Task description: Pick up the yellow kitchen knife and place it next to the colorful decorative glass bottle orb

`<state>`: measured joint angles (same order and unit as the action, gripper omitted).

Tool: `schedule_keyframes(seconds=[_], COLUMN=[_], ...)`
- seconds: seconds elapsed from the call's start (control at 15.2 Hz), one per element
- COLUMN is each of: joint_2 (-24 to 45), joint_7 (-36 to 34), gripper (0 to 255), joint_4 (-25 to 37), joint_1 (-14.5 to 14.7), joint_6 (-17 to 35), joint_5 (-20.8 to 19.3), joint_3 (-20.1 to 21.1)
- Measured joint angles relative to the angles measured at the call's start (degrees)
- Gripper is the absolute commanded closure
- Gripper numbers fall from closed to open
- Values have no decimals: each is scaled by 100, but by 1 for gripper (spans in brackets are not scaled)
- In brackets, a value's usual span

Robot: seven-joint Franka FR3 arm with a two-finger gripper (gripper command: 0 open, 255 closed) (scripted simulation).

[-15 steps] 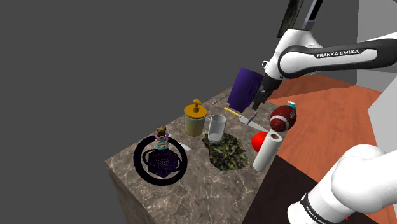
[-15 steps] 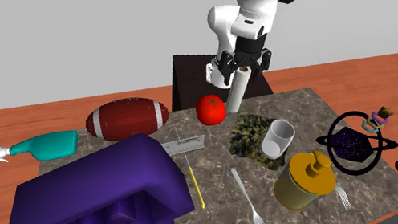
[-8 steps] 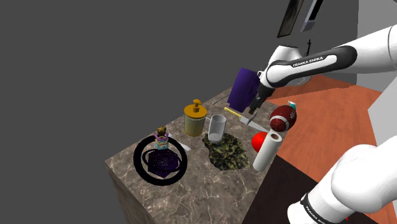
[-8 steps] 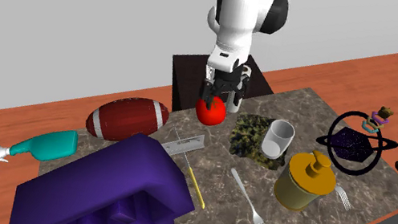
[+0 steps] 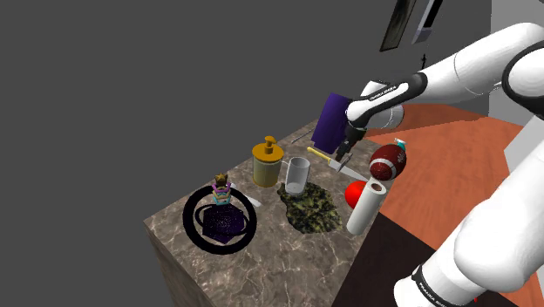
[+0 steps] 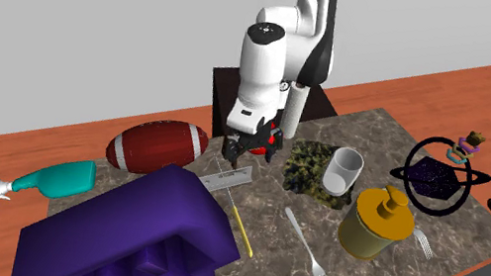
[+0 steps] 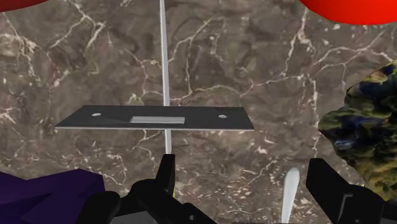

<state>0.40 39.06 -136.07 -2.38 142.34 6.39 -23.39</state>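
Observation:
The knife lies flat on the marble counter (image 6: 266, 255), with a long, thin grey blade (image 6: 227, 177) and a thin yellow handle (image 6: 240, 226). In the shoulder view the knife (image 5: 323, 157) sits in front of the purple block. My gripper (image 6: 243, 151) hangs open just above the blade, touching nothing. In the wrist view the blade (image 7: 156, 118) lies ahead of the gripper (image 7: 245, 184), fingers apart on either side. The orb (image 6: 437, 178) is dark purple with a black ring, at the counter's far end in the second exterior view's right, and it shows as the ringed orb (image 5: 220, 222) near the shoulder view's left.
Around the knife stand a big purple block (image 6: 134, 235), a football (image 6: 158, 145), a red tomato (image 6: 273, 138), a paper roll (image 5: 366, 207) and a mottled mat (image 6: 313, 168). A glass cup (image 6: 344, 170), a yellow jar (image 6: 377, 222) and a fork (image 6: 309, 253) lie between knife and orb.
The arm has swung from above the paper roll and tomato over to the knife blade and come lower. The fingers stay apart. Nothing on the counter has moved.

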Motion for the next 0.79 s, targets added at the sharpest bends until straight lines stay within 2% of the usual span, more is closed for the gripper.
schedule_keyframes(seconds=[0.2, 0.4, 0.79], joint_2=[717, 1465, 2045], joint_7=[616, 1194, 1562], gripper=[0, 0, 0], joint_4=[399, 901, 1144], joint_1=[-123, -370, -578], joint_6=[216, 348, 623], joint_5=[564, 1116, 1543], joint_3=[-15, 105, 320])
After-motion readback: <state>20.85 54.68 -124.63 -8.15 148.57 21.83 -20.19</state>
